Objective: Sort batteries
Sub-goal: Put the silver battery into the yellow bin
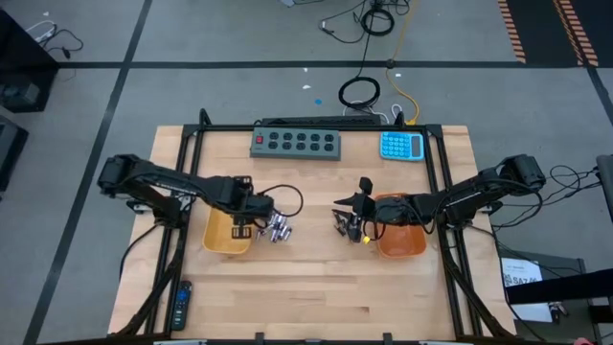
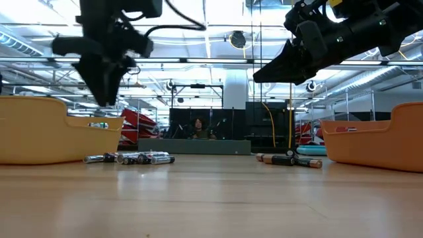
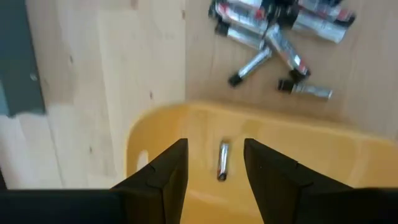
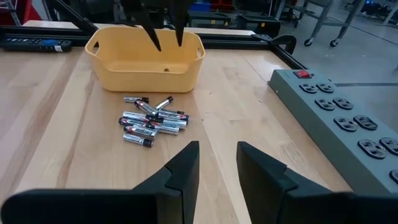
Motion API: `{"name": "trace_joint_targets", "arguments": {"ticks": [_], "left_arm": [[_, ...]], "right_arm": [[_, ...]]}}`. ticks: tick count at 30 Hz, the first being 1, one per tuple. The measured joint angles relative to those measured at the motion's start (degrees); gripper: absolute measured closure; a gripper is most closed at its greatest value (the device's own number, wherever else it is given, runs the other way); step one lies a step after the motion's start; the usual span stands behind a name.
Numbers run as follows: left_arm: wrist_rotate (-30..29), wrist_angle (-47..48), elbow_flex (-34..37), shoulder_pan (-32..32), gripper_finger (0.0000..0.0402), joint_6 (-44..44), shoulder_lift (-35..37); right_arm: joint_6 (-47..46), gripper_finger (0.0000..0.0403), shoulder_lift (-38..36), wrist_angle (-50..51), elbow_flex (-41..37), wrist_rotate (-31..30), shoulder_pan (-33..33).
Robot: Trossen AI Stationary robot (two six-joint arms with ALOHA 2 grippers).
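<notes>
High view: on the wooden surface (image 1: 306,287), the left end effector (image 3: 214,163) hangs, fingers apart, over a yellow tray (image 1: 228,233) holding one battery (image 3: 222,161). Silvery batteries (image 1: 279,228) lie beside it. The right end effector (image 4: 216,163) hovers, fingers apart, near the orange tray (image 1: 400,240).

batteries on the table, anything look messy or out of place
Yes: the silvery batteries lie in a crisscrossed heap on the table beside the yellow tray, not in it. Only one battery lies inside, under the open left gripper.
</notes>
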State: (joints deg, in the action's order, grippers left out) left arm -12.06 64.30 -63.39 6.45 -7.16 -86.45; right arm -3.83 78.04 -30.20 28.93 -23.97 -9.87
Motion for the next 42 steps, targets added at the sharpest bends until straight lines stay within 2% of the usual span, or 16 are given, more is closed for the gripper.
{"name": "trace_joint_targets", "arguments": {"ticks": [6, 18, 27, 37, 42], "left_arm": [[0.98, -3.89, -5.75, 1.36, 0.0235, 0.41, -5.64], [2.85, -4.71, -13.77, 5.31, 0.0235, 3.37, -18.0], [4.36, -13.36, -14.1, 5.68, 0.0234, 11.96, -21.28], [5.81, -17.54, -14.13, 3.99, 0.0169, 12.14, -23.74], [4.72, -17.61, -14.13, 4.08, 0.016, 15.8, -26.45]], "right_arm": [[-1.08, 0.0305, 0.0, -0.11, 0.0, -0.02, 0.0], [-0.64, 0.0305, 0.0, 0.39, -0.02, -0.02, 0.0], [1.56, 0.0305, -0.15, 0.22, -0.02, -0.02, 0.0], [1.85, 0.0305, -1.03, 1.82, -0.02, -0.03, 0.02], [1.88, 0.0305, -1.01, 1.96, -0.02, -0.02, 0.02]]}}
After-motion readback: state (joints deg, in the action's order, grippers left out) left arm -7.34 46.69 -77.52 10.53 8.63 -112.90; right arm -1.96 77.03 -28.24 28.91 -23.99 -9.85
